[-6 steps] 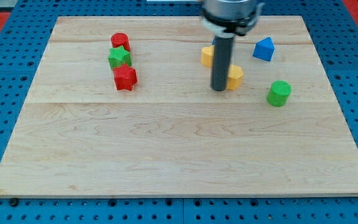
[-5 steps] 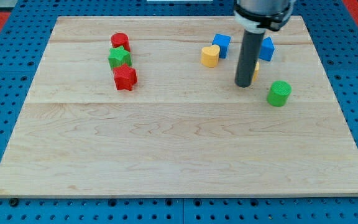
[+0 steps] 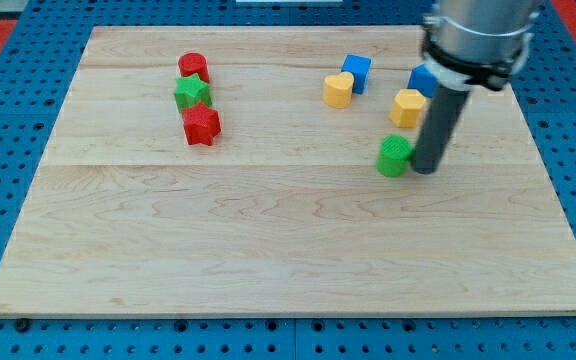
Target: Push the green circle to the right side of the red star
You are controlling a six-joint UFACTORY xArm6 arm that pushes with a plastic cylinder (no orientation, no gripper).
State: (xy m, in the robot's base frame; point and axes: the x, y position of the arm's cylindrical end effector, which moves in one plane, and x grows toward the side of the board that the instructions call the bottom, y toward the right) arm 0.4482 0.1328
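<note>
From my remote seat I see the pale wooden counter point(image 3: 288, 240) lying on a blue pegboard, and my tip point(image 3: 425, 168) sits pressed against the view's right side of the green circle, a small green cylinder block point(image 3: 395, 155), which stands in the right half of the counter, slightly above the middle height. The dark rod rises from there to the grey arm housing, whose upper part is cut off by the view's top edge. This arm carries no jaws at all, only the rod, so there is nothing to call apart or together. The red star block point(image 3: 201, 125) is well apart from the green circle, far toward the view's left, at the bottom of a tight column with a green star block point(image 3: 192, 93) above it and a red cylinder block point(image 3: 193, 67) on top; the three look to be touching. Just above the green circle is a yellow block point(image 3: 406, 106) whose outline I cannot read for certain. Behind the rod a blue block point(image 3: 423, 80) is mostly hidden, so its shape is unclear. Further left sit a yellow heart-like block point(image 3: 338, 90) and a blue cube block point(image 3: 357, 72), touching each other.
</note>
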